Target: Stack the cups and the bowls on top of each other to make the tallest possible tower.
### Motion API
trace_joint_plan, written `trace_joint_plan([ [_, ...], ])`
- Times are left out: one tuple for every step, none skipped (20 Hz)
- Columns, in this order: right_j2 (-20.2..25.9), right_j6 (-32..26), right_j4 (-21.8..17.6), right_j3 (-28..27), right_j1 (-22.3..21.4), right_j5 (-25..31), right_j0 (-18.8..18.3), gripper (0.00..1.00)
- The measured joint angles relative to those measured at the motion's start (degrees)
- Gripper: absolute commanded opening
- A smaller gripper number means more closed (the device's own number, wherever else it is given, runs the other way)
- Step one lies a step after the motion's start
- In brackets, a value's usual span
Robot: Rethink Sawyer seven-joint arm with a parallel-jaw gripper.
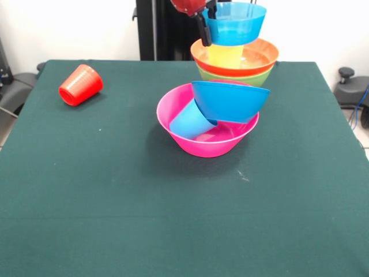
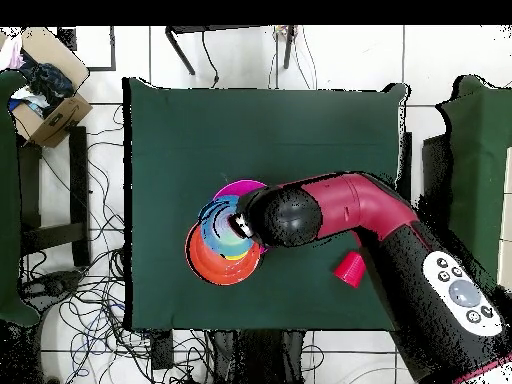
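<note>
Pink and glossy, the large bowl [image 1: 199,144] sits mid-table, holding a tipped light blue cup [image 1: 191,121] and a tilted blue bowl [image 1: 230,100]. Toward the far edge, the gripper [image 1: 205,23] pinches the rim of a small blue bowl [image 1: 234,23], raised over the yellow cup [image 1: 226,56] in the stacked orange bowl [image 1: 253,57] and green bowl [image 1: 236,77]. A red cup [image 1: 81,85] lies on its side near the far corner.
</note>
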Motion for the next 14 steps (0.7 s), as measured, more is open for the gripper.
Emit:
trace_joint_plan([
  [0.0,0.0,0.0,0.1,0.0,0.0,0.0,0.0],
  [-0.1,0.0,0.0,0.2,0.0,0.0,0.0,0.0],
  [-0.1,0.0,-0.1,0.3,0.0,0.0,0.0,0.0],
  [-0.2,0.0,-0.1,0.5,0.0,0.0,0.0,0.0],
  [-0.2,0.0,-0.1,0.6,0.0,0.0,0.0,0.0],
  [-0.2,0.0,-0.1,0.8,0.0,0.0,0.0,0.0],
  [-0.3,0.0,-0.1,1.0,0.0,0.0,-0.1,0.0],
  [-0.4,0.0,-0.2,1.2,0.0,0.0,0.0,0.0],
  [-0.6,0.0,-0.3,1.4,0.0,0.0,0.0,0.0],
  [-0.7,0.0,-0.5,1.5,0.0,0.0,-0.1,0.0],
  [-0.8,0.0,-0.6,1.6,-0.1,0.0,-0.1,0.0],
  [-1.0,0.0,-0.8,1.8,-0.1,0.0,-0.1,0.0],
  [-1.1,0.0,-0.9,1.8,-0.1,0.0,-0.1,0.0],
  [-1.2,0.0,-0.9,1.9,-0.2,0.0,-0.1,0.0],
])
